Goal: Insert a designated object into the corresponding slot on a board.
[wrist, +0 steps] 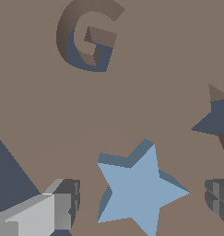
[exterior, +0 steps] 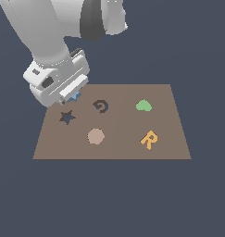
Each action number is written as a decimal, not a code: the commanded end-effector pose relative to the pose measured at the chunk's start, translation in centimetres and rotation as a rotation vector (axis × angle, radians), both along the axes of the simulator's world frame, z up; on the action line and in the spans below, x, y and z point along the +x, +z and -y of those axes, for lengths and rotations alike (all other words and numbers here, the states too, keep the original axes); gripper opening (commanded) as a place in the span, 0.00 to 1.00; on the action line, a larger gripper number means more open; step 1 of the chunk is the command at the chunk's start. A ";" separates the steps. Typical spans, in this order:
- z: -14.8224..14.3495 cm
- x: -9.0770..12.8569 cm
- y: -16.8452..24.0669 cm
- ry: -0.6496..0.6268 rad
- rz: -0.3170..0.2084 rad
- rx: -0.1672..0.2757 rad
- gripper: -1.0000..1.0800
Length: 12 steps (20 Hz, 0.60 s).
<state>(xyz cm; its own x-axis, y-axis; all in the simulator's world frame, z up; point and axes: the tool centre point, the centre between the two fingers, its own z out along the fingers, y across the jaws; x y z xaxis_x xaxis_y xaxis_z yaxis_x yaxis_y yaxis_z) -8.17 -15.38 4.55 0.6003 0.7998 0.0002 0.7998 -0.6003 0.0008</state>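
The light-blue star (wrist: 138,189) lies flat on the brown board (exterior: 123,148) near its back corner on the exterior view's left. My gripper (wrist: 141,200) is lowered over it and open: one finger (wrist: 62,203) and the other finger (wrist: 219,198) stand on either side of the star, with a gap to each. In the exterior view only a bit of the star (exterior: 76,96) shows under the gripper (exterior: 73,96). The dark star-shaped slot (exterior: 66,116) sits just in front of it, and shows in the wrist view as the slot (wrist: 218,120) at the frame's edge.
A dark G-shaped cutout (exterior: 101,106) lies close beside the star and shows as the G cutout (wrist: 88,39) in the wrist view. Also on the board are a green heart-like piece (exterior: 143,105), an orange R (exterior: 149,140) and a pinkish round piece (exterior: 96,136).
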 end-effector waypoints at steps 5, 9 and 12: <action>0.0 0.0 -1.5 0.001 -0.001 0.000 0.96; -0.1 0.0 -1.6 0.002 -0.001 0.000 0.00; -0.1 0.0 -1.6 0.002 -0.001 0.000 0.00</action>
